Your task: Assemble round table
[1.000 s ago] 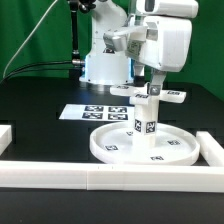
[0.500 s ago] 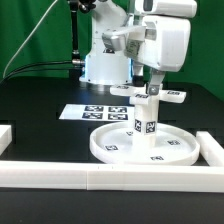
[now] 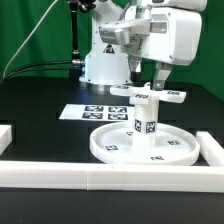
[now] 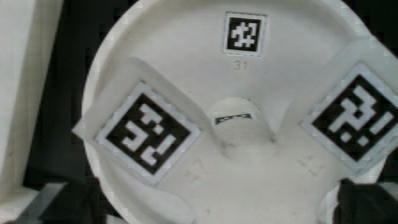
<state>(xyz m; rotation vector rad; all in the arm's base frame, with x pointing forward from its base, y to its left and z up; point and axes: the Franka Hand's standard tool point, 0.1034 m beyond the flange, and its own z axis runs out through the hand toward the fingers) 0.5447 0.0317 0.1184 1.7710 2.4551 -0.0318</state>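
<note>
Seen in the exterior view: large rimmed round disc (image 3: 146,143) lying flat on the black table (image 3: 40,100), low and a little toward 4 o'clock of the scene's centre. Short cylindrical leg (image 3: 147,113) standing upright on the middle of the disc, square tags on its side. Cross-shaped base piece (image 3: 160,95) on the leg's top.

Gripper (image 3: 155,80) hanging directly above the leg's top, at 12 o'clock from it, fingers pointing down. Fingers released, grasping nothing; a small gap between their tips and the leg.

Marker board (image 3: 92,112) flat on the table at about 10 o'clock from the disc, near its rim. Long white border rails (image 3: 100,176) running along the near edge at 6 o'clock, short ends at 3 and 9 o'clock.

Wrist view: looking straight down — disc (image 4: 214,60) filling the frame, one tag on its face and two on the cross-shaped piece's arms, the leg's top (image 4: 233,112) at the centre between them. Dark blurred fingertips (image 4: 54,200) at the frame's edge, apart.
</note>
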